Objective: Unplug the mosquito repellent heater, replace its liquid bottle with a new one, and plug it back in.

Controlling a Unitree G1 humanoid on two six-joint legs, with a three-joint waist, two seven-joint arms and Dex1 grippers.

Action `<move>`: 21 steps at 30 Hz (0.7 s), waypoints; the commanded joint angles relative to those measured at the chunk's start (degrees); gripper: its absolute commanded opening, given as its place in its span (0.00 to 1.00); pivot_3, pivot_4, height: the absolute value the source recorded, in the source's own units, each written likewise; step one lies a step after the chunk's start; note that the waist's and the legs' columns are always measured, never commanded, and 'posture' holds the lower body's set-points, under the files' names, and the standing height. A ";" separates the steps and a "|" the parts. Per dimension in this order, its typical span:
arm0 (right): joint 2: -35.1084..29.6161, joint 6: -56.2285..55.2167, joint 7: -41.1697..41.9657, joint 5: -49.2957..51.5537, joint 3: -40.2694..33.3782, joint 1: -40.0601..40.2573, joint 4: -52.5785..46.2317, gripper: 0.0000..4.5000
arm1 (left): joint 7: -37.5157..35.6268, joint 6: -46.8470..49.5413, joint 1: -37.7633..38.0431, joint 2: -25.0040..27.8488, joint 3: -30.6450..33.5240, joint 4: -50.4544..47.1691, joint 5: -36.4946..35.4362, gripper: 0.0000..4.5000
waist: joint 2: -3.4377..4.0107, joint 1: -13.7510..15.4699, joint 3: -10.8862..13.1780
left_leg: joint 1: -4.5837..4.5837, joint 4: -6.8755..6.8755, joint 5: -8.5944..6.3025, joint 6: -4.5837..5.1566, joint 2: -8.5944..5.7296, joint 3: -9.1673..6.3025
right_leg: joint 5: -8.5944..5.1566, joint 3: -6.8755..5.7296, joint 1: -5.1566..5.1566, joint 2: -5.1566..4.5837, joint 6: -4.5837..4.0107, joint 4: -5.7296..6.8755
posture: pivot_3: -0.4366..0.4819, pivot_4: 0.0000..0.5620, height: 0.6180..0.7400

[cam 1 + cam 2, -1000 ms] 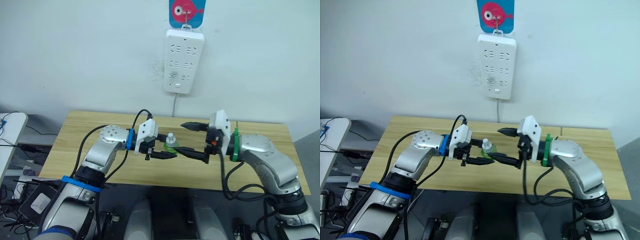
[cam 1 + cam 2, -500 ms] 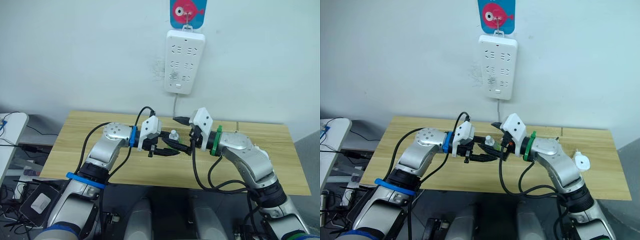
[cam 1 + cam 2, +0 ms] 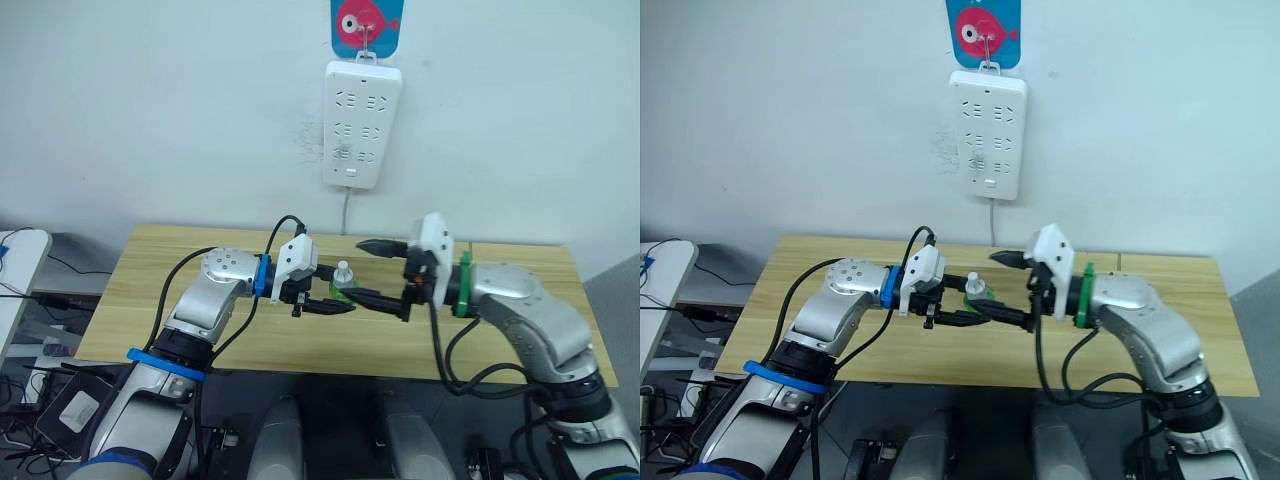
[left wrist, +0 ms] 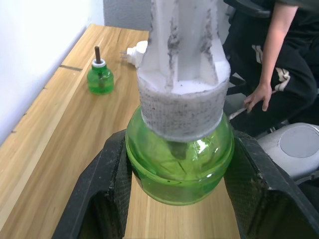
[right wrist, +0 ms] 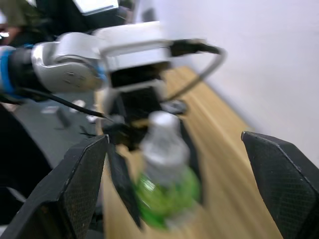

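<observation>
White wall behind, with one power strip [image 3: 361, 125] hung under a fish-print hook card [image 3: 366, 24]; one wooden table [image 3: 150, 290] below. One person's hand [image 4: 259, 96] beyond the table's far end in the left wrist view.

Two grippers over the table's middle, near its front edge. Left gripper [image 3: 334, 300] clamped on a green bottle [image 4: 179, 152] with a white cap (fingers press both sides of the glass). Right gripper [image 3: 375, 272] faces it, fingers spread wide apart, just beside the bottle, not touching.

Bottles counted: two. Second green bottle [image 4: 100, 77] stands upright near the wall edge, toward the right end. One mosquito repellent heater [image 4: 137, 52] lies on the table just beside it, unplugged.
</observation>
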 commanded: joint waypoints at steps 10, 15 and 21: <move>-0.63 -5.32 -0.91 -5.60 0.41 -0.39 2.29 0.99 | -0.59 -0.67 -0.29 0.21 0.85 -2.27 -0.89 0.50 | 0.01 0.39 -0.09 | -0.01 0.01 0.00 -0.01 0.00 0.01 | 0.00 0.01 0.02 -0.15 0.00 -0.03 | 0.52 0.37 1.00; -7.33 -1.58 2.91 -0.11 -5.06 2.42 -2.30 0.99 | -0.48 -1.03 -0.55 0.18 0.96 -1.60 -0.71 0.50 | 0.01 0.62 -0.11 | -0.02 0.00 0.00 0.00 -0.01 0.02 | 0.00 0.02 0.04 -0.15 0.00 -0.10 | 0.51 0.37 1.00; -4.42 6.74 -0.67 9.35 -8.57 -0.79 -4.28 0.99 | -0.41 -1.26 -0.88 -0.30 0.76 -1.12 -0.61 0.50 | -0.02 0.03 -0.23 | -0.01 0.00 0.01 0.01 0.00 0.02 | 0.00 0.02 0.04 -0.04 0.00 -0.08 | 0.50 0.38 1.00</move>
